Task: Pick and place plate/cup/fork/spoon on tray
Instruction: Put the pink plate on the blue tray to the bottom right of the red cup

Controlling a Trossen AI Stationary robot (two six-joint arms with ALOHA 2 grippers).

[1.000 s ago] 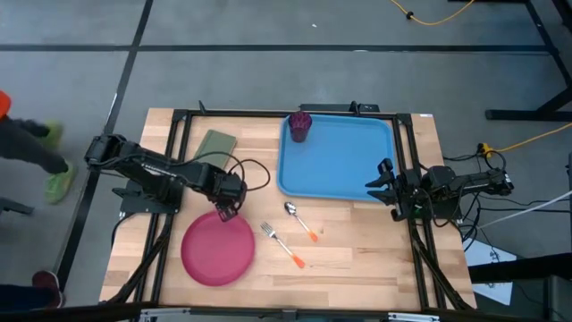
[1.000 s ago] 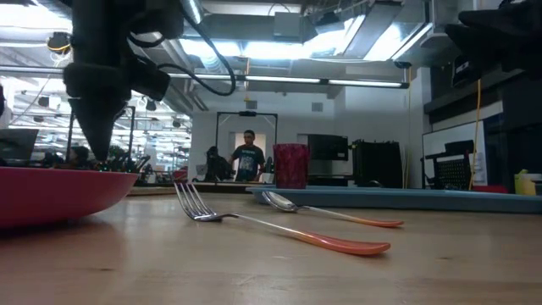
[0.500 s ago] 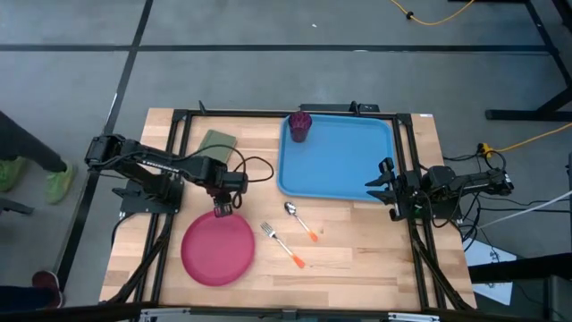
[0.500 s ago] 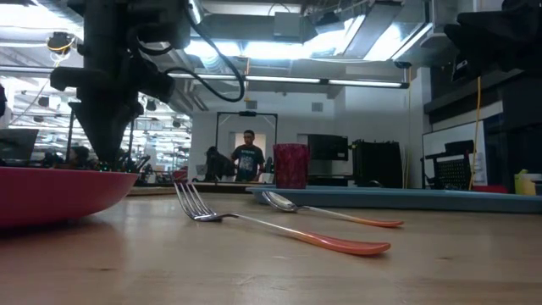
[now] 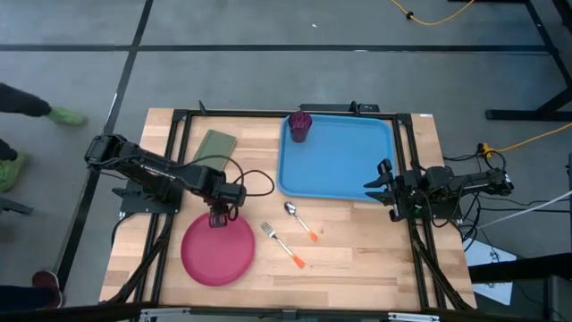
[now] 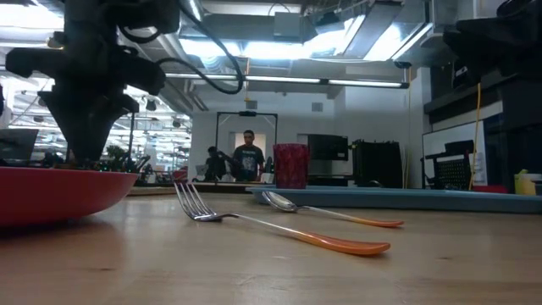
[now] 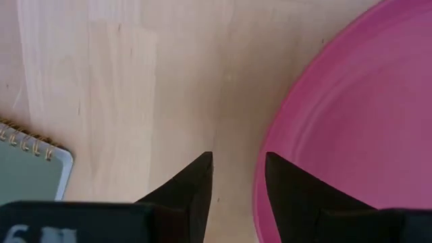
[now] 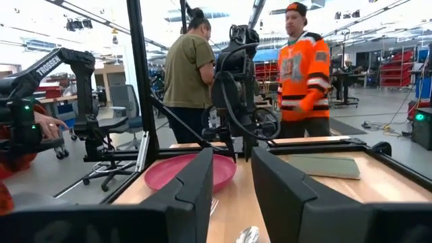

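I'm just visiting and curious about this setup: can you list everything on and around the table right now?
plate: one, pink-red, near left part of the table.
cup: one, red-magenta, upright in the tray's far left corner.
tray: one, light blue, far right part of the table.
spoon: one, silver with orange handle, on the wood just in front of the tray.
fork: one, silver with orange handle, beside the spoon, right of the plate.
pad: one, olive green, far left, spiral-bound.
people: at least four around the room, one in an orange top, one in olive, two in dark clothes.
left gripper: jaws open, astride the plate's far rim.
right gripper: jaws open, waiting at the tray's right edge.
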